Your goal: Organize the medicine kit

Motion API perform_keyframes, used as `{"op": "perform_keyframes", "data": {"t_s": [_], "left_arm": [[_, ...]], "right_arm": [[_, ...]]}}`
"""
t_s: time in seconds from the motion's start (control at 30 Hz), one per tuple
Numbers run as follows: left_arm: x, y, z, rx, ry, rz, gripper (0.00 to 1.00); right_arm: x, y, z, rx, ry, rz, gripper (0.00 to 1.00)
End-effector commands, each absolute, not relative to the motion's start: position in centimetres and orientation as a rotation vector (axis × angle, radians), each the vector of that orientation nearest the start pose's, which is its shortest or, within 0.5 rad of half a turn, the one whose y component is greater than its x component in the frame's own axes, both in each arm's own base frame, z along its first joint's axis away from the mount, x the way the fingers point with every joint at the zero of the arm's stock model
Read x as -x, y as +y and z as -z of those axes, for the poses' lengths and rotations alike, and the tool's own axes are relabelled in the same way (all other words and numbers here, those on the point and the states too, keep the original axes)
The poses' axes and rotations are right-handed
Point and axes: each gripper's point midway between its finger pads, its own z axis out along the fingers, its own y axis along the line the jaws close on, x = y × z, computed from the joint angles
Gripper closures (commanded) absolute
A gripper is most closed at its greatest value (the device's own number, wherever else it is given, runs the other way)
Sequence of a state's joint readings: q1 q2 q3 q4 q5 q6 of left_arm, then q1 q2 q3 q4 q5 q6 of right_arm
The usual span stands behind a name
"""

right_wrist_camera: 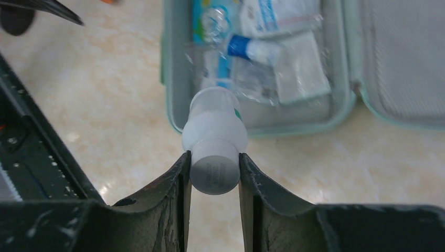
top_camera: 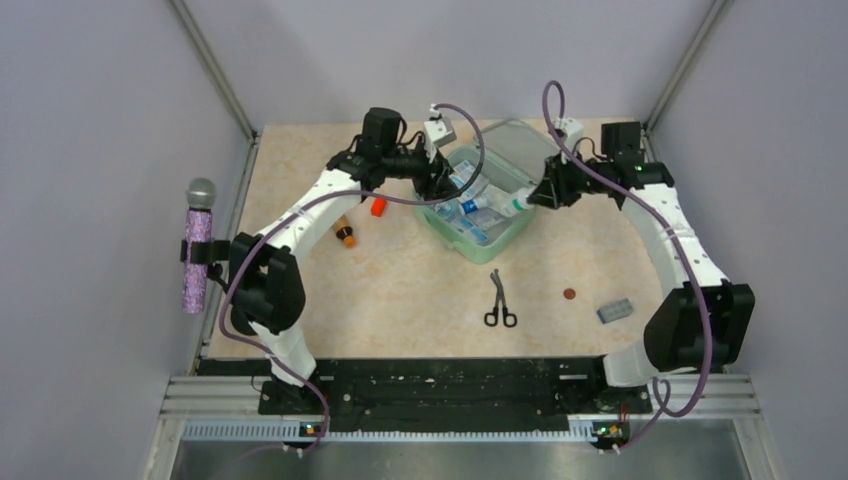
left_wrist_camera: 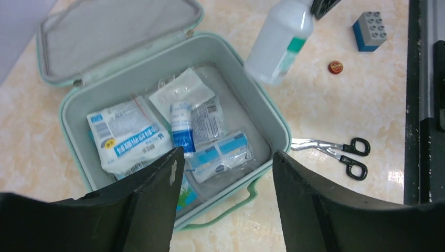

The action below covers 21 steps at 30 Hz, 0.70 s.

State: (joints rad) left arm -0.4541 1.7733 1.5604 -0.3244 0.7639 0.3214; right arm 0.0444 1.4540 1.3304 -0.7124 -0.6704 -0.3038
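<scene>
Medicine kit [top_camera: 497, 243] [left_wrist_camera: 273, 121] [right_wrist_camera: 168, 63] stands at the far middle of the table with its lid [top_camera: 512, 150] thrown open. Sachets [left_wrist_camera: 128, 139] and a blue-capped vial [left_wrist_camera: 182, 128] lie inside it. We see both arms stretched forward and bent inward, closing on the box from either side. Over the kit's left rim, the left gripper [top_camera: 440, 185] [left_wrist_camera: 226, 154] points mostly sideways with its jaws spread wide and nothing between them. At the right rim, the right gripper [top_camera: 535, 195] [right_wrist_camera: 214, 157] is clamped on the narrow end of a white plastic bottle [top_camera: 500, 203] [left_wrist_camera: 278, 42] [right_wrist_camera: 215, 131] with a green band. The bottle slants toward the box. Nearer to us, black-handled scissors [top_camera: 500, 300] [left_wrist_camera: 341, 152] lie on the table, with a small brown disc [top_camera: 569, 294] [left_wrist_camera: 336, 66] and a blue toy brick [top_camera: 616, 311] [left_wrist_camera: 370, 30] to their right.
</scene>
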Motion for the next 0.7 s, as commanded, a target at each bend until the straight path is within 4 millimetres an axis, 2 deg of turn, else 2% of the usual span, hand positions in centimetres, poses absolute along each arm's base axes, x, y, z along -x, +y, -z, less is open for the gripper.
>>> {"op": "perform_keyframes", "data": {"t_s": [0.0,0.1,0.23,0.33,0.47,0.67], "left_arm": [[-37.5,-33.5,-27.6,-1.312,1.465,0.971,0.31],[-37.2,-34.1,-27.8,-1.351,1.441,1.003,0.31],[-37.0,-34.2,-27.7,-1.365,1.427,1.028,0.31],[-36.5,-34.4,-27.7,-1.378,1.415,1.079,0.33],[-36.7,-34.5,-27.0,-1.378,1.461,1.110,0.35],[-37.9,-34.5,-26.2,-1.338,1.519,1.085,0.48]], "right_arm": [[-35.9,18.8,-27.3,0.870,1.851,-0.971,1.00],[-36.4,21.7,-28.5,0.905,1.786,-1.054,1.00],[-36.9,23.9,-30.7,0.901,1.698,-1.162,1.00],[-37.3,24.5,-31.3,0.856,1.700,-1.217,1.00],[-37.7,24.8,-31.6,0.857,1.683,-1.246,1.00],[-37.8,25.1,-30.9,0.851,1.699,-1.262,1.00]]}}
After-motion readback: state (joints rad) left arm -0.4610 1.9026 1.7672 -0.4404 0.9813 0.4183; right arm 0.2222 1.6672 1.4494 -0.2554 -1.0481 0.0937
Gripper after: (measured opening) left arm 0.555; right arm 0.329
